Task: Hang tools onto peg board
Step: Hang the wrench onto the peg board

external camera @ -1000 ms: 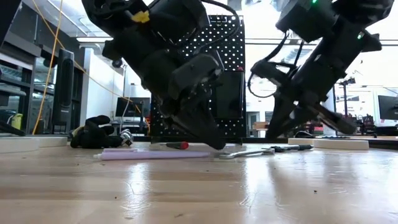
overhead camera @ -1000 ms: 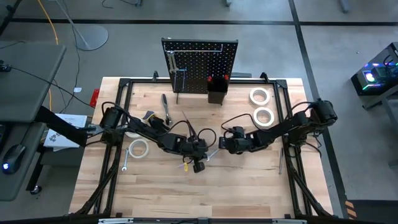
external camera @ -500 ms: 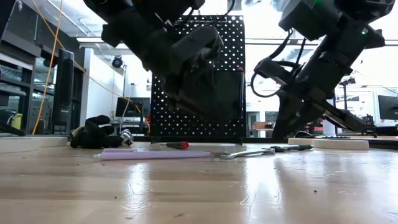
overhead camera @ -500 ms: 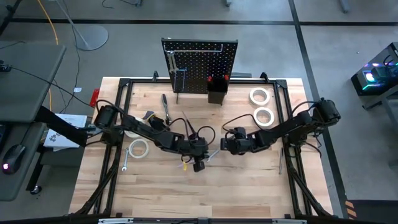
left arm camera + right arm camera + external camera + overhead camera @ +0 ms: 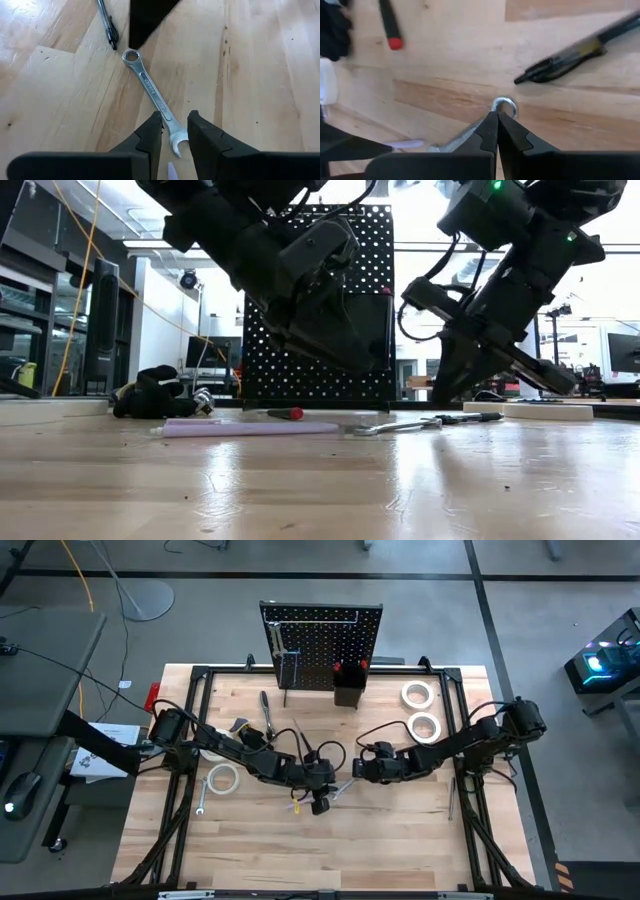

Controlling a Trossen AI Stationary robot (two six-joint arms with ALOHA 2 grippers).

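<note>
Left gripper (image 5: pixel 174 131) jaws parted over the combination wrench (image 5: pixel 152 94); right gripper (image 5: pixel 497 131) jaws closed at its ring end.

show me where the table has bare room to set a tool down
The front strip of the table, nearer than both arms, is bare wood. The right front corner, below the two tape rolls, is also free. The middle is crowded: the left tool, right tool, a wrench and a pen.
</note>
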